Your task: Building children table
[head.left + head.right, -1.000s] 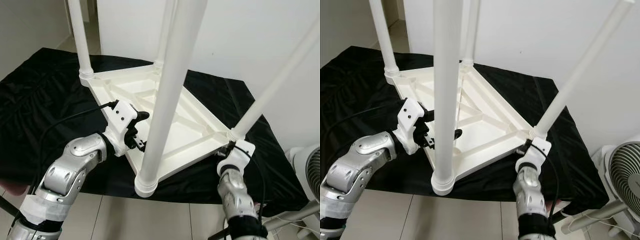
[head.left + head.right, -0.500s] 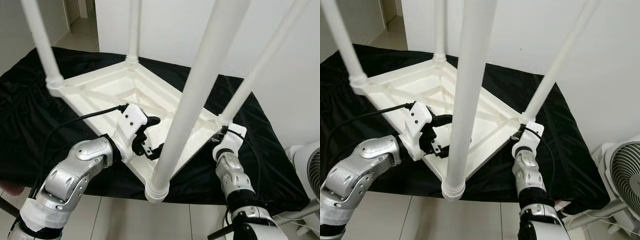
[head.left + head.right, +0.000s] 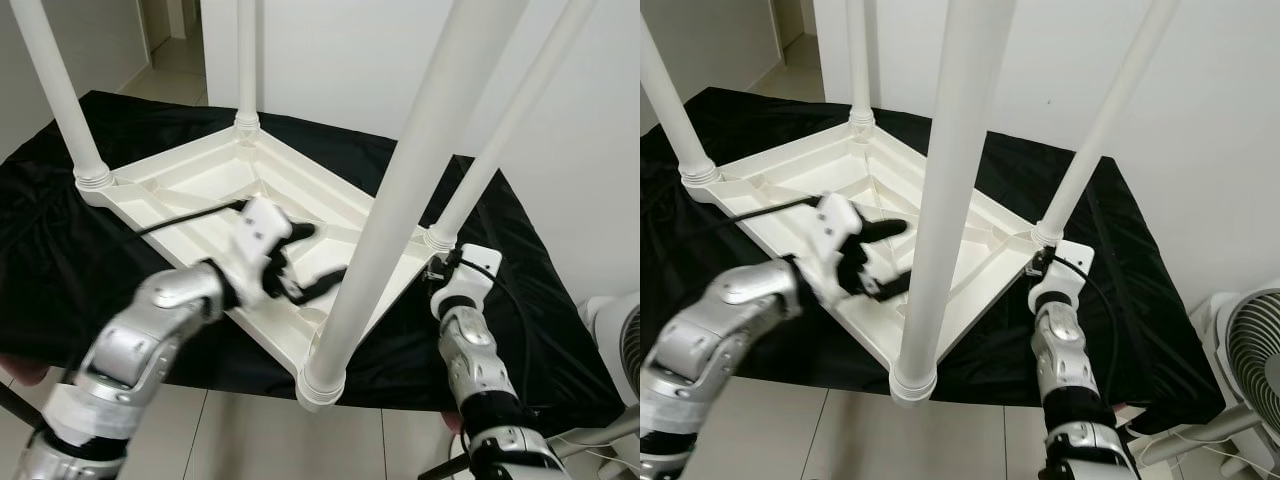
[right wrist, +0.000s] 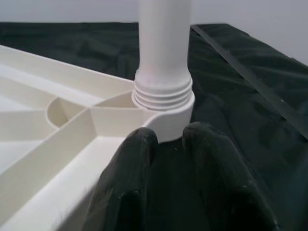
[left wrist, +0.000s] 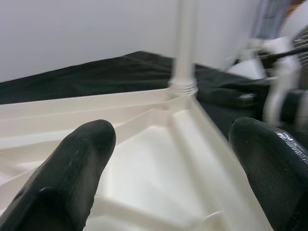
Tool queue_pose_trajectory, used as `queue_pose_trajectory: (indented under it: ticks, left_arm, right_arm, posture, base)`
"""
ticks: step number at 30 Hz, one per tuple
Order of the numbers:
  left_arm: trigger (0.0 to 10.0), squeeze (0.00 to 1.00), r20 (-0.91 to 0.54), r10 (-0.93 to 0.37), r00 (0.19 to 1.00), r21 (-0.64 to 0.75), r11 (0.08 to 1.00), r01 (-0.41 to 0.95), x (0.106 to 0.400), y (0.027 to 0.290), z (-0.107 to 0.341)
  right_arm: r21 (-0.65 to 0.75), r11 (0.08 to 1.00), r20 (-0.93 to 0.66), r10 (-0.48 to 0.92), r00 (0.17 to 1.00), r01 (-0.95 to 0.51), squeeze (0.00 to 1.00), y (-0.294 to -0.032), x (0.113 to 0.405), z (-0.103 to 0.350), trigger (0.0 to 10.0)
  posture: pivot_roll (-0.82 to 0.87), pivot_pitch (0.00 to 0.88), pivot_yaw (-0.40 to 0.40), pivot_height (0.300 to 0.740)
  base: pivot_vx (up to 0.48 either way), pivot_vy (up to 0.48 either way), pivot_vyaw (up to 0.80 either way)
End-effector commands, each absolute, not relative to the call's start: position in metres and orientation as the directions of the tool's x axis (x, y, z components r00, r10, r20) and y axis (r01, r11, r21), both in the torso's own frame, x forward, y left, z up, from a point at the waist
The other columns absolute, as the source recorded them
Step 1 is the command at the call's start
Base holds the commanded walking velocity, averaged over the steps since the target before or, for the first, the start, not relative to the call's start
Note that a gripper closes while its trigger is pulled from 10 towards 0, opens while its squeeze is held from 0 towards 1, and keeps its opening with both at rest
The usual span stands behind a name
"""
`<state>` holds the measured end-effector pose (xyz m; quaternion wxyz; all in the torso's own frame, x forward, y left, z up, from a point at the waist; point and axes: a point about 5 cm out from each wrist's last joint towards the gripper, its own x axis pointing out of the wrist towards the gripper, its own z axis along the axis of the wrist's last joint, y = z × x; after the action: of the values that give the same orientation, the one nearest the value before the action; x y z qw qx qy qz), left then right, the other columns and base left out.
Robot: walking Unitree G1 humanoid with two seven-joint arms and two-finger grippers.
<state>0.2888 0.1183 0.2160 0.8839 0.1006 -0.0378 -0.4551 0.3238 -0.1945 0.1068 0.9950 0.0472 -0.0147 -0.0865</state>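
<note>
Black cloth carries your upturned children's table (image 3: 210,185), legs up. Left end effector (image 3: 305,262) hangs released over its ribbed underside, w/ near leg (image 3: 395,190) just beside, gripper axis about level. Right end effector (image 4: 168,144), fingers together, presses corner socket (image 4: 166,113).

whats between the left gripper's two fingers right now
Nothing held: in the left wrist view the left gripper fingers stand wide apart, with the upturned white table's ribbed underside behind the gap.
</note>
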Motion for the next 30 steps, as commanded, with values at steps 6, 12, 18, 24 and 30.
queue_pose_trajectory:
  ticks: [6,12,18,24,30]
  left_arm:
    - [10.0,0.00,-0.058,-0.814,0.578,0.284,0.541,0.791,0.293,0.146,0.214]
    - [10.0,0.00,-0.233,-0.850,0.472,0.300,0.399,0.867,0.282,0.164,0.195]
    - [10.0,0.00,-0.247,-0.878,0.410,0.296,0.335,0.895,0.277,0.158,0.189]
    - [10.0,0.00,-0.244,-0.879,0.409,0.306,0.331,0.893,0.278,0.159,0.191]
    - [10.0,0.00,-0.249,-0.855,0.456,0.341,0.363,0.867,0.286,0.165,0.193]
  right_arm:
    - [0.049,0.998,0.101,0.033,0.994,-0.038,0.00,-0.196,0.302,0.119,10.0]
    - [-0.001,0.960,0.102,0.279,0.955,-0.280,1.00,-0.196,0.280,0.130,10.0]
    - [-0.080,0.760,-0.036,0.644,0.764,-0.645,1.00,-0.181,0.259,0.133,10.0]
    - [-0.082,0.655,-0.083,0.747,0.660,-0.751,1.00,-0.175,0.254,0.138,10.0]
    - [-0.078,0.377,-0.205,0.900,0.384,-0.923,0.00,-0.163,0.242,0.146,10.0]
  posture:
    - [-0.02,0.035,-0.105,0.740]
    - [-0.03,0.032,-0.091,0.740]
    - [-0.03,0.024,-0.088,0.740]
    - [-0.02,0.024,-0.088,0.740]
    - [0.00,0.014,-0.099,0.740]
  base:
    - [0.000,0.000,0.00]
    - [0.000,0.000,0.00]
    - [0.000,0.000,0.00]
    - [0.000,0.000,0.00]
    - [0.000,0.000,0.00]
